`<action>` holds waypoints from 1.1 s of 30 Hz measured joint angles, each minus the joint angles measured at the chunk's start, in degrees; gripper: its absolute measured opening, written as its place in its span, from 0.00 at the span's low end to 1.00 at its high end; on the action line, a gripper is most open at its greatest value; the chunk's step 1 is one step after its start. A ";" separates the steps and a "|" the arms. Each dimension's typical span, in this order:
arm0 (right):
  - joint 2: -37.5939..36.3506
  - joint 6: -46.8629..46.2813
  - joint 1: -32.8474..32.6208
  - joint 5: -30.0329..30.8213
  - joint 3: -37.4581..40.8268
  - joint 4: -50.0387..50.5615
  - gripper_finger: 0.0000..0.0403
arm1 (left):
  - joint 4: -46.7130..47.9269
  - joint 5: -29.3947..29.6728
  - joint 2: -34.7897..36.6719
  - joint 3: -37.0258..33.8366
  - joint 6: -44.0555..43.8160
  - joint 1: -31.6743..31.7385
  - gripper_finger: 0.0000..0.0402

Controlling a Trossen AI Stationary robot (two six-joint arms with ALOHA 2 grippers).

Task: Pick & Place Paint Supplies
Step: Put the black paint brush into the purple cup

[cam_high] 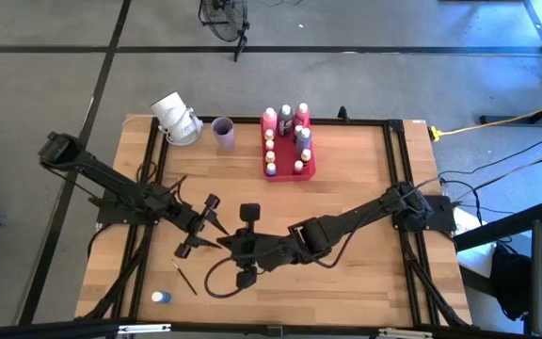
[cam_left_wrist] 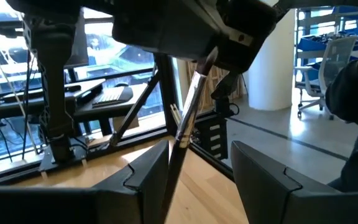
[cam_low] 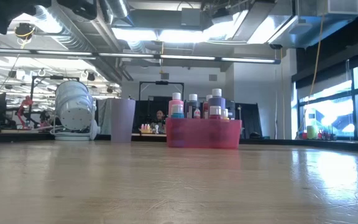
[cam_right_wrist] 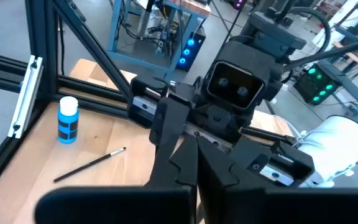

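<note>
- Left gripper (cam_left_wrist: pixel 199 158) over the near-left part of the wooden table (cam_high: pixel 365 188), jaws about half open, two dark fingers (cam_left_wrist: pixel 143 171) standing apart.
- Held paintbrush (cam_left_wrist: pixel 188 115), thin and dark, slanting down through that gap, close along the inner edge of one finger; contact with either finger impossible to tell.
- Right gripper (cam_right_wrist: pixel 194 155) reaching across from the right side to meet the left one near the table's middle, jaws clenched tight, upper end of the held paintbrush pinched in them as seen from the left wrist.
- In the right wrist view, closed fingertips pointing straight at the left gripper's body and its camera.
- Loose paintbrush (cam_high: pixel 186 280) flat on the wood at the near-left corner, pale tip seen in the right wrist view, apart from both grippers.
- Blue paint bottle (cam_high: pixel 161 298), light-capped, upright just beside the loose paintbrush, close to the table's near edge.
- Remaining paint bottles (cam_high: pixel 286 115) standing upright in the pink-red tray (cam_high: pixel 290 175) at the far side of the table, well apart from both arms.
- Lilac cup (cam_high: pixel 223 133) upright just left of the tray.
- White rounded appliance (cam_high: pixel 175 118) at the far-left corner, beside the cup.
</note>
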State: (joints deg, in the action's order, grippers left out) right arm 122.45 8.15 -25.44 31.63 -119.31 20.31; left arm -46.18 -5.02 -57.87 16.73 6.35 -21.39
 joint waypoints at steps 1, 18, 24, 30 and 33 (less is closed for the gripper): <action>0.00 -0.01 0.23 -0.71 0.00 0.01 0.00 | -0.28 0.00 -0.45 0.00 -0.02 0.00 0.42; -0.02 -0.21 2.47 -3.42 -0.02 0.07 0.00 | -6.39 0.70 -4.82 0.00 0.44 0.07 0.42; -0.03 -0.24 2.61 -3.40 -0.02 0.30 0.00 | -8.61 2.54 -4.80 0.00 1.49 0.11 0.41; -0.07 -0.29 2.59 -3.40 -0.02 0.53 0.00 | -9.83 2.66 -4.80 0.00 1.95 0.11 0.37; -0.07 -0.41 2.61 -3.40 -0.02 0.82 0.00 | -9.82 3.94 -4.80 0.00 1.96 0.11 0.33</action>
State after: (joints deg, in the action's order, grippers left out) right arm 122.39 7.75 -22.83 28.23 -119.33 21.13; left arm -55.99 -1.08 -62.67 16.73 8.31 -21.28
